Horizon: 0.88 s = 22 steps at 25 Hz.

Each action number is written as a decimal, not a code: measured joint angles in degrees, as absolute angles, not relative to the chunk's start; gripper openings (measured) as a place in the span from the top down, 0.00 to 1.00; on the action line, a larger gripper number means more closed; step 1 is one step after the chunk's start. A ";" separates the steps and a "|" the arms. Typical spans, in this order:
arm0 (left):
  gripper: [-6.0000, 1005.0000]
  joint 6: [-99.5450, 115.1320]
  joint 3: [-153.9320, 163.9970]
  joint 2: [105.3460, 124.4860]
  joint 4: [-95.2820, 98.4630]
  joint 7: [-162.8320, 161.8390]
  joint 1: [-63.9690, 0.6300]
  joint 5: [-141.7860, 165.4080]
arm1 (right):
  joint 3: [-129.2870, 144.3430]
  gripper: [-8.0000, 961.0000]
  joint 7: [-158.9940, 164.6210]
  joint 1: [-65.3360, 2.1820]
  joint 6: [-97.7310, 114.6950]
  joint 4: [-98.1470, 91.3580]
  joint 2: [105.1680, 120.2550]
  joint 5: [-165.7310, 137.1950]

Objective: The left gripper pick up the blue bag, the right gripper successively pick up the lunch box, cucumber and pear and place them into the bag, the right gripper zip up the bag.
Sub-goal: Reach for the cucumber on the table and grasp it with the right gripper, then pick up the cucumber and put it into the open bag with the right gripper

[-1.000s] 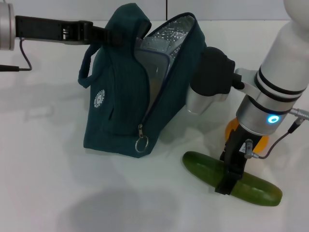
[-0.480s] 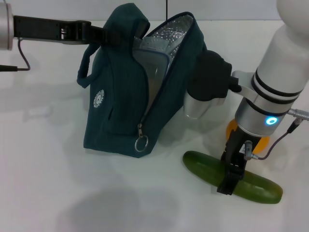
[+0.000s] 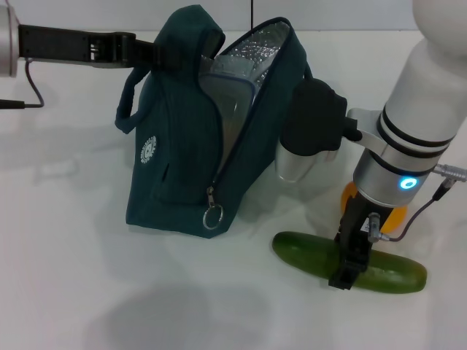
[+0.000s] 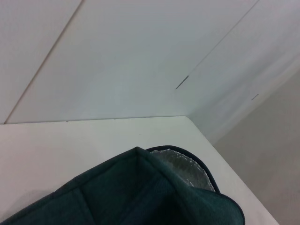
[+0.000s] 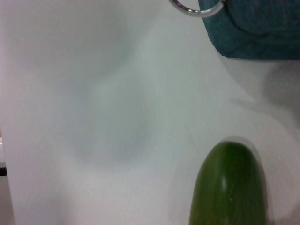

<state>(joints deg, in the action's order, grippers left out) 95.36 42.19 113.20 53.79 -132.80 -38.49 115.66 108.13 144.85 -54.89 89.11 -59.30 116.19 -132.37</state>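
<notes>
The blue bag (image 3: pixel 182 146) stands on the white table with its mouth open and the foil lining showing. My left gripper (image 3: pixel 157 52) is shut on the bag's top by a handle and holds it up. The bag's top also shows in the left wrist view (image 4: pixel 140 192). The lunch box (image 3: pixel 232 109) sits inside the bag. My right gripper (image 3: pixel 347 271) points down, its fingers straddling the cucumber (image 3: pixel 306 254), which lies on the table in front of the bag. The cucumber's end shows in the right wrist view (image 5: pixel 229 187). The pear (image 3: pixel 349 195) is mostly hidden behind the right arm.
The zipper's metal ring pull (image 3: pixel 213 216) hangs at the bag's front lower corner and shows in the right wrist view (image 5: pixel 194 7). The right arm's black and silver wrist joint (image 3: pixel 310 127) is close to the bag's right side. A black cable (image 3: pixel 29 87) runs under the left arm.
The right gripper has closed a little. The cucumber has turned slightly, its left end moving left. The left gripper and bag have held still.
</notes>
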 joint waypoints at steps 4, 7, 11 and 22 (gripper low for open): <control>0.94 95.36 42.19 113.20 53.79 -132.80 -38.49 115.66 | 107.83 0.33 144.85 -54.90 89.22 -58.95 116.19 -132.35; 0.94 95.36 42.19 113.20 53.79 -132.80 -38.50 115.66 | 107.20 0.33 144.85 -54.70 89.54 -58.84 116.12 -132.35; 0.94 95.36 42.18 113.33 53.79 -132.80 -38.37 115.65 | 104.29 0.33 144.50 -52.72 90.27 -59.18 115.83 -132.38; 0.94 95.53 42.19 113.34 53.79 -133.87 -38.73 115.65 | 78.88 0.32 131.82 -37.99 99.45 -66.67 115.46 -121.79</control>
<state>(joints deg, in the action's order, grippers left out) 95.53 42.19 113.34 53.79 -133.87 -38.73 115.65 78.88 131.82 -37.99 99.45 -66.67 115.46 -121.79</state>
